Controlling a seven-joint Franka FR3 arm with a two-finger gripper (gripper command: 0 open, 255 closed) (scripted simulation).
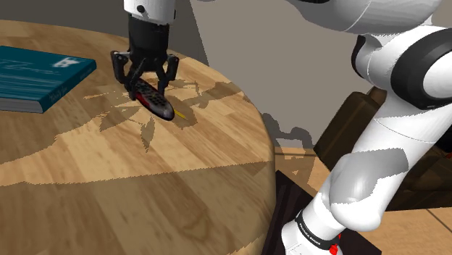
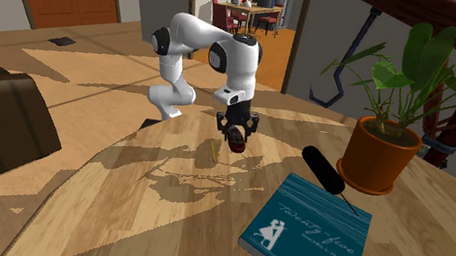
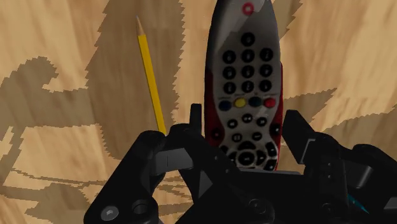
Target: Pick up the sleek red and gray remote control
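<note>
- One remote (image 3: 245,70), grey-faced with red flanks, sits between the two black fingers of the tool (image 3: 245,130). The fingers stand closed to its width and press its long sides near one end, and nothing else is in the grip.
- From the shoulder view the remote hangs slanted, its free end dipping toward the near right above the wooden surface (image 1: 145,188). That tilt is likely owed to a hold taken near one end rather than mid-body.
- Dark shadow lies on the wood beneath it, suggesting it is already off the surface, though by how much cannot be told.
- Just beside the remote a yellow pencil (image 3: 151,76) lies flat, outside the fingers, so the narrow grip leaves it out.
- Well apart, at the shoulder view's far left, rests a teal book (image 1: 36,72). A potted plant (image 2: 379,156) stands near it at the second exterior view's right, and both are out of the arm's way.
- Rising straight up looks the safest course, lest the drooping end swing or slip.
</note>
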